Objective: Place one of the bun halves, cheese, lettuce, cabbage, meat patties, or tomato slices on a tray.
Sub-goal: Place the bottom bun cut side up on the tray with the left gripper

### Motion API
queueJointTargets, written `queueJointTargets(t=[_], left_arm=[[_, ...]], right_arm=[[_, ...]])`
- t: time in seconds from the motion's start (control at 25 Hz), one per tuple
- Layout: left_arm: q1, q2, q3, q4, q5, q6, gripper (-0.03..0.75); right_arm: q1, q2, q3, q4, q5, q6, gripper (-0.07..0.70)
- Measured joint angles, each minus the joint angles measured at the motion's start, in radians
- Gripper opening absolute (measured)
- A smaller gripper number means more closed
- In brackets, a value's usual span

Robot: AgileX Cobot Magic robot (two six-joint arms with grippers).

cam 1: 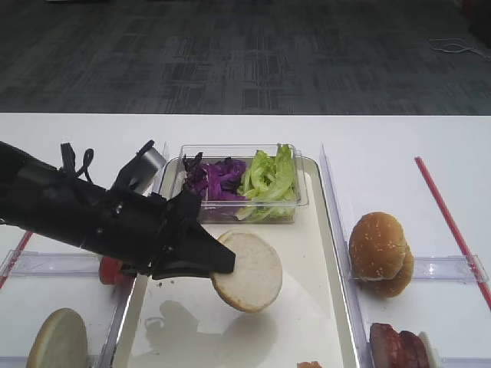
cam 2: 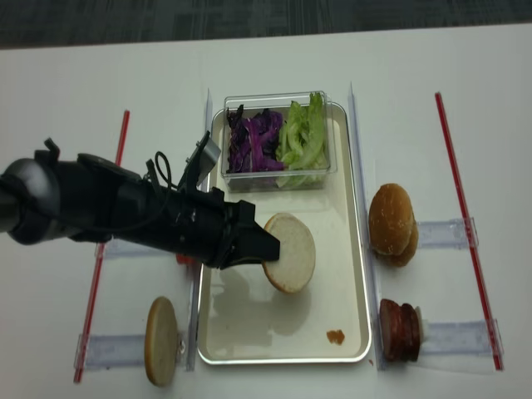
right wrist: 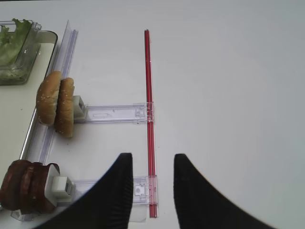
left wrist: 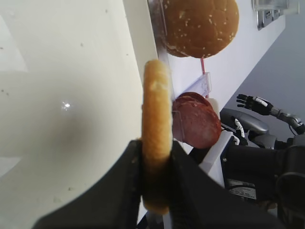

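My left gripper (cam 1: 222, 264) (cam 2: 268, 247) (left wrist: 156, 145) is shut on a bun half (cam 1: 249, 272) (cam 2: 293, 252) (left wrist: 156, 105), held tilted on edge just above the middle of the tray (cam 1: 307, 253) (cam 2: 332, 283) (left wrist: 57, 95). Lettuce (cam 1: 268, 180) (cam 2: 301, 137) and cabbage (cam 1: 215, 180) (cam 2: 253, 137) fill a clear box at the tray's far end. Meat patties (cam 1: 395, 345) (cam 2: 399, 330) (right wrist: 26, 186) stand on edge right of the tray. Tomato slices (cam 1: 111, 270) peek out behind the left arm. Cheese is out of view. My right gripper (right wrist: 152, 167) hangs open over the table.
Another bun half (cam 1: 57, 341) (cam 2: 162, 341) stands in a rack left of the tray. Domed bun tops (cam 1: 380, 253) (cam 2: 392, 224) (right wrist: 57, 105) sit in a clear rack to the right. A red strip (cam 1: 449, 222) (right wrist: 149, 119) lies along the table's right side.
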Motion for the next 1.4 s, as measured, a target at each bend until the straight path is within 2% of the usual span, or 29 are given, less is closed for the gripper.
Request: queueJointTargets(t=[0.48,0.8,1.4], left_arm=[[0.042,0.096,0.0,-0.034,0.005,0.062,0.105],[0.044,0.131,0.0,-0.037,0.032,0.071,0.105],[0.044,0.133,0.0,-0.037,0.032,0.062,0.105]], right_arm=[[0.0,0.0,0.0,0.0,0.0,0.0,0.245],[0.0,0.0,0.0,0.0,0.0,0.0,0.245],[0.0,0.0,0.0,0.0,0.0,0.0,0.245]])
